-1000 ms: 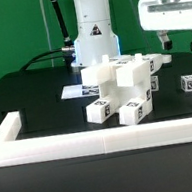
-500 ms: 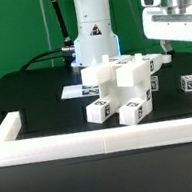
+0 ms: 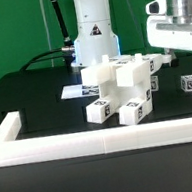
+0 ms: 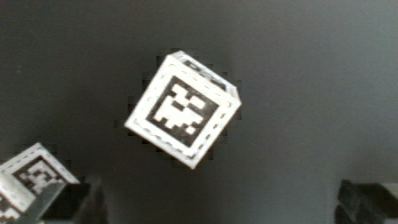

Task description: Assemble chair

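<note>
- chair (image 3: pixel 123 87) parts sit clumped together mid desk (image 3: pixel 34 102), tags all over
- jaws hang spread wide, holding nothing, over a loose tagged block (image 3: pixel 190 82) on the exterior view's right

Rises as a big white arm (image 3: pixel 92 8) from a fat base (image 3: pixel 94 46) at the back and runs up out of the picture. Shows again on the exterior view's right, wrist (image 3: pixel 174 10) pointing straight down. Holds the gripper (image 3: pixel 182 59) up in the air. Has both fingers (image 3: pixel 167 60) spread wide apart.
</note>
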### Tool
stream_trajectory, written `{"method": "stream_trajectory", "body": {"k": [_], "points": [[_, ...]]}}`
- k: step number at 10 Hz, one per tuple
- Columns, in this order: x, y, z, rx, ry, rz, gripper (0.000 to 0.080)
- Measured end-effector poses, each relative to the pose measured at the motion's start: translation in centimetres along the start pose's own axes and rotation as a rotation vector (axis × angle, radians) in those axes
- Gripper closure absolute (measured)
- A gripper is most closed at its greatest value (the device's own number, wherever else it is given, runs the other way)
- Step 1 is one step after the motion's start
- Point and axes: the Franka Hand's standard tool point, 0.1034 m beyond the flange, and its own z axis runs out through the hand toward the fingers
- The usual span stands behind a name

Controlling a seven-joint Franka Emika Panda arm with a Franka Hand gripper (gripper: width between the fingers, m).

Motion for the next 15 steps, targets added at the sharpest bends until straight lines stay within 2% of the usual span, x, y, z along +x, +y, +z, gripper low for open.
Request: {"method": "stream_trajectory", "body": {"k": [3, 8, 13, 15], "points": [[-0.2, 0.3, 1.0, -0.02, 0.0, -0.012, 0.015], [-0.5, 0.7, 1.3, -0.026, 0.0, -0.016, 0.015], [-1.8, 1.4, 3.7, -0.065, 0.009, -0.05, 0.015], [-1.9, 1.5, 4.0, -0.071, 0.009, -0.055, 0.015]]}}
